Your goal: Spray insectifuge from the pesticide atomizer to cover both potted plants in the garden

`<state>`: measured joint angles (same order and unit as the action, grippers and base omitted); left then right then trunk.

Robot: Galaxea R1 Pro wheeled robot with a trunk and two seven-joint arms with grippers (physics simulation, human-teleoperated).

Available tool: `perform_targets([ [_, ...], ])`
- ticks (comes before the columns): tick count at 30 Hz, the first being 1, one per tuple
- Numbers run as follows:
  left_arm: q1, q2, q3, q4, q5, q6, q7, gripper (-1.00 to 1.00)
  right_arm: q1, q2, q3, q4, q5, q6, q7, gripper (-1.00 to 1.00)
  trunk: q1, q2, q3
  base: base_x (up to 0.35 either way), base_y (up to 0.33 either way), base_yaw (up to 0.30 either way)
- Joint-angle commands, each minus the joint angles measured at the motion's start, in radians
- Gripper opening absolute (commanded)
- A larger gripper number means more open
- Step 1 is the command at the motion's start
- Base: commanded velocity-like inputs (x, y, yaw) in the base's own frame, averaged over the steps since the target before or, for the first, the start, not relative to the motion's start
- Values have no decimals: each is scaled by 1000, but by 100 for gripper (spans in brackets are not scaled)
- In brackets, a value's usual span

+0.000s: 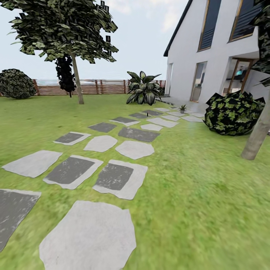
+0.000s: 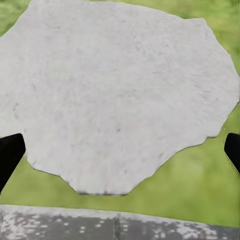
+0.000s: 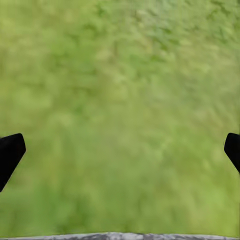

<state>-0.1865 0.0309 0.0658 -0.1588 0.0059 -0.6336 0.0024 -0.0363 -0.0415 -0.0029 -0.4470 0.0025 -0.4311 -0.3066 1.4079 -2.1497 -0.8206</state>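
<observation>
— The left claw [image 2: 120,150] is held spread and empty over a pale stepping stone [image 2: 115,90]; the right claw [image 3: 120,150], equally spread, is pointed at bare lawn [image 3: 120,100].

— And the plants?

— One small potted plant [image 1: 182,108] is seen far up the path, near the house [image 1: 217,48]. The atomizer cannot be made out, so nothing is gripped yet.

Even, bright daylight lay over the lawn [image 1: 210,195], with a pale hazy sky and no clear light direction. No cast shadows fell beside the tree [image 1: 77,75]. Near the lawn's close edge the grass smeared and stretched. In the right wrist view the grass [image 3: 120,110] was soft and blurred.
</observation>
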Motion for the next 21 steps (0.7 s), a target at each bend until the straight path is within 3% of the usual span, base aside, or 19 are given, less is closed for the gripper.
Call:
perform_targets([
  [1, -1, 0, 3, 1, 0, -3, -1, 100, -1, 0, 0, 1, 0, -3, -2, 100, 0, 0, -1, 339, 0, 0],
  [21, -1, -2, 3, 0, 0, -3, -1, 100, -1, 0, 0, 1, 2, -3, -2, 100, 0, 0, -1, 339, 0, 0],
])
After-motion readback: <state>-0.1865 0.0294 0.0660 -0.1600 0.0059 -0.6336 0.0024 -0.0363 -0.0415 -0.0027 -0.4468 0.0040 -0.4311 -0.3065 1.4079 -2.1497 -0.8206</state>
